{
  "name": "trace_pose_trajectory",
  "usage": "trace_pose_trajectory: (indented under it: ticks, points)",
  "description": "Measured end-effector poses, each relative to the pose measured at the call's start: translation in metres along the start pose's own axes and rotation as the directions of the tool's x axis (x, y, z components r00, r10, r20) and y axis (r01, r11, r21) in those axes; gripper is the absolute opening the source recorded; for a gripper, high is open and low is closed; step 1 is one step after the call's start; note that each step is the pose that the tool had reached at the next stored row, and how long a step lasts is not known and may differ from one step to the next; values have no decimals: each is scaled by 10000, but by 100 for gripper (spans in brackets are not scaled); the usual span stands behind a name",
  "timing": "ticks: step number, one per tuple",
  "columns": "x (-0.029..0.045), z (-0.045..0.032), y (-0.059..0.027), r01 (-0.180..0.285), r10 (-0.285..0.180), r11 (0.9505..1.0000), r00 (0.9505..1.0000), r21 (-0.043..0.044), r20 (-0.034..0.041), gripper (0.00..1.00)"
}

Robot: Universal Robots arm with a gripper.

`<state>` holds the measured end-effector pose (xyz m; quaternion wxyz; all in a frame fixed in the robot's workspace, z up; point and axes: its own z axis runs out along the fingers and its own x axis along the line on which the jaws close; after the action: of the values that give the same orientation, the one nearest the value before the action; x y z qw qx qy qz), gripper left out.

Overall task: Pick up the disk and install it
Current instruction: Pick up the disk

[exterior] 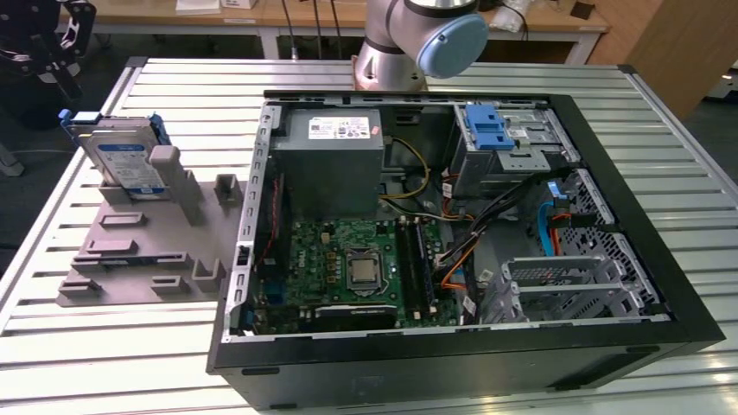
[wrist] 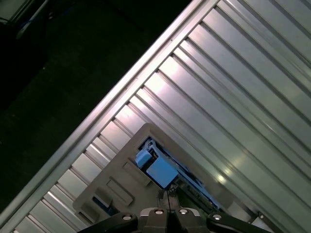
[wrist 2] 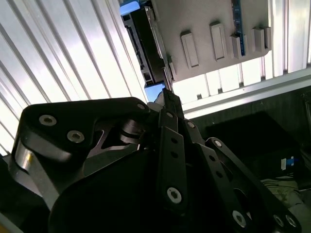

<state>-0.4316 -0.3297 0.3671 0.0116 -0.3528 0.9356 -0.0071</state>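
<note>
Gripper: in both wrist views the two black fingers meet at their tips (wrist: 167, 196) (wrist 2: 167, 94), pressed together with nothing between them; in the exterior view the gripper (exterior: 52, 52) hangs at the far corner on the exterior view's left, off the table's edge.
Nearest thing: the disk, below the fingertips and apart from them.
Disk: a silver hard drive with a blue-and-white label and a blue carrier frame (exterior: 119, 160), standing on edge, leaning slightly, in a slot of the grey fixture. The first wrist view shows its blue frame end (wrist: 160, 170) just under the fingertips; the second wrist view shows its dark edge (wrist 2: 138, 48).
Grey fixture: a flat plastic plate with raised posts and slots (exterior: 138, 259) (wrist 2: 204, 29) (wrist: 112, 184), lying on the table to the exterior view's left of the computer case.
Table: slatted aluminium top (exterior: 116, 363) (wrist: 233, 97) (wrist 2: 63, 48).
Computer case: black tower on its side, its side panel off (exterior: 438, 363), in the middle of the table.
Inside the case: grey power supply with a white sticker (exterior: 328, 164), green motherboard (exterior: 346, 259), silver drive cage with a blue latch (exterior: 502, 130), and blue cables (exterior: 542, 229) near the perforated bays.
Arm base: grey joint with a light-blue cap (exterior: 416, 39), behind the case.
</note>
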Motion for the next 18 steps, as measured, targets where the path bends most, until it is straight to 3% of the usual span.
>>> trace_pose_trajectory:
  ticks: [18]
  points:
    - [0, 0, 0, 541, -541, 9985, 9985, -9, 12, 11]
